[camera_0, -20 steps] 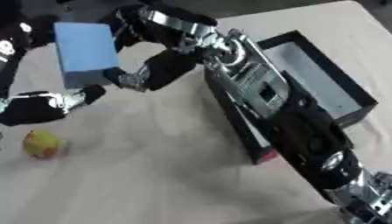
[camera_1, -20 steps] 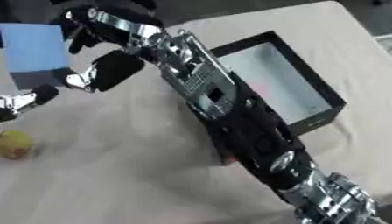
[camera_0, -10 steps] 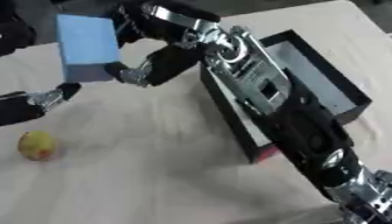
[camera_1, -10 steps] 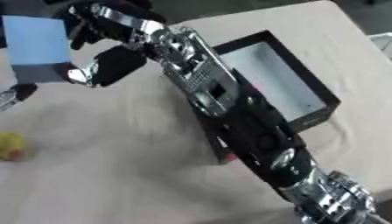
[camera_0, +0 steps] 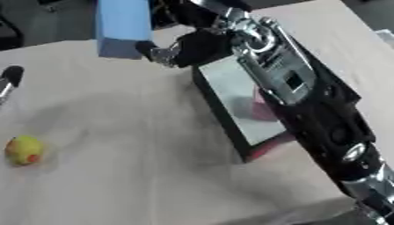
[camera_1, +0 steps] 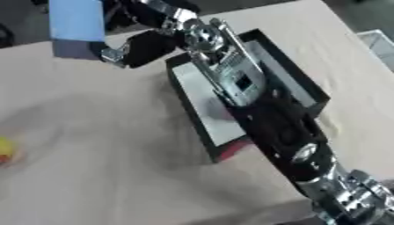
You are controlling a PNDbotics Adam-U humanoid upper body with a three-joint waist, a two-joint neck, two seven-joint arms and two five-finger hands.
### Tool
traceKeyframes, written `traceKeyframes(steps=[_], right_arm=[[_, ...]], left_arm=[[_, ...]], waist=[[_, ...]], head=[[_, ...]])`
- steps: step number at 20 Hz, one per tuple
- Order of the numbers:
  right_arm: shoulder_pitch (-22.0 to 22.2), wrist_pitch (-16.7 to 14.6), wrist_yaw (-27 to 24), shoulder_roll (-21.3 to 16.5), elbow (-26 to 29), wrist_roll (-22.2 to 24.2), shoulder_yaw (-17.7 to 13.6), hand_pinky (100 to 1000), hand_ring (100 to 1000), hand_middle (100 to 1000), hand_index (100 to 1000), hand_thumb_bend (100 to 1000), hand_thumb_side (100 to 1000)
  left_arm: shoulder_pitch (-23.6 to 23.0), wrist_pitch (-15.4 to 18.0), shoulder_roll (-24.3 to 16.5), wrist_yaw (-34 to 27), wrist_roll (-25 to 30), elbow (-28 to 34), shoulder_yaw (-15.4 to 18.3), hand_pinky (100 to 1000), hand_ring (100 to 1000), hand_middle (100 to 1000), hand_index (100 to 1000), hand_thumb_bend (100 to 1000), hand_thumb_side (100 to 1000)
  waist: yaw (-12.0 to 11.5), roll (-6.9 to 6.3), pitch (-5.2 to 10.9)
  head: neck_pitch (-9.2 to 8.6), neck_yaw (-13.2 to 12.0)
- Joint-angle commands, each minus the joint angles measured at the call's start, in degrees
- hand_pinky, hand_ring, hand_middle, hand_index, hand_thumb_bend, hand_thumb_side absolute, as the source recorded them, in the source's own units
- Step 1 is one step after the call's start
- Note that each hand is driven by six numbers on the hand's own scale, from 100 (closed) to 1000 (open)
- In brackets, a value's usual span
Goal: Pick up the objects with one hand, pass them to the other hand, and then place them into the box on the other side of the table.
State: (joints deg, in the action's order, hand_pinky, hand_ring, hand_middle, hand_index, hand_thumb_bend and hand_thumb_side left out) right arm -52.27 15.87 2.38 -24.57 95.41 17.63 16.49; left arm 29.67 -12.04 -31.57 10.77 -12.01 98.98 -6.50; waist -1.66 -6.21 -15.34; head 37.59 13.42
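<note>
A blue rectangular block (camera_0: pixel 123 24) hangs in the air at the top left, with my right hand (camera_0: pixel 188 46) shut on its right side. The right arm runs from the lower right corner across the black box (camera_0: pixel 219 115), hiding much of it. A pink thing (camera_0: pixel 261 110) lies inside the box beside the arm. A small yellow fruit with a red spot (camera_0: pixel 23 150) sits on the cloth at the far left. Only a dark tip of my left hand (camera_0: pixel 9 77) shows at the left edge, apart from the block.
A beige cloth (camera_0: pixel 131 176) covers the table. The table's far edge and dark floor run along the top. A pale object (camera_1: pixel 378 39) lies at the right edge beyond the box.
The whole picture has shifted, so the camera moved. My left hand has let go of the block and drawn back to the left edge. The right hand now holds the block alone.
</note>
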Motion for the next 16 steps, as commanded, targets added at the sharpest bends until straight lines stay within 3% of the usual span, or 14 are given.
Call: traceKeyframes(steps=[1,3,4,5,16], right_arm=[[0.29,-0.15,-0.18,-4.55,1.22,-1.06,-2.12,885,753,508,506,233,100],[1.16,-0.33,-0.22,-6.86,1.04,-1.48,-3.04,884,754,509,507,241,100],[1.57,-0.48,-0.12,-7.89,0.91,-1.62,-3.41,883,754,509,507,201,100],[2.12,-0.69,0.13,-9.12,0.72,-1.68,-3.85,883,753,508,506,267,100],[7.92,-2.80,2.02,-18.56,-2.79,-2.13,-8.19,883,754,509,507,323,100]], left_arm=[[0.26,-0.39,-2.75,-0.79,-1.60,0.94,1.75,900,797,754,823,399,335],[0.08,-0.67,-3.15,-0.94,-2.40,1.05,2.22,901,799,756,823,389,341],[0.01,-0.82,-3.32,-1.01,-2.76,1.09,2.41,902,801,757,823,370,345],[-0.05,-0.93,-3.49,-1.08,-3.11,1.15,2.61,902,800,756,823,384,330],[-0.13,-1.41,-4.31,-1.52,-5.45,1.74,3.96,902,801,757,819,381,334]], waist=[[0.03,0.74,1.23],[0.09,0.79,1.33],[0.13,0.84,1.37],[0.15,0.89,1.41],[0.01,1.11,1.56]], head=[[0.29,0.12],[0.52,-0.01],[0.60,-0.04],[0.66,0.00],[-0.09,2.61]])
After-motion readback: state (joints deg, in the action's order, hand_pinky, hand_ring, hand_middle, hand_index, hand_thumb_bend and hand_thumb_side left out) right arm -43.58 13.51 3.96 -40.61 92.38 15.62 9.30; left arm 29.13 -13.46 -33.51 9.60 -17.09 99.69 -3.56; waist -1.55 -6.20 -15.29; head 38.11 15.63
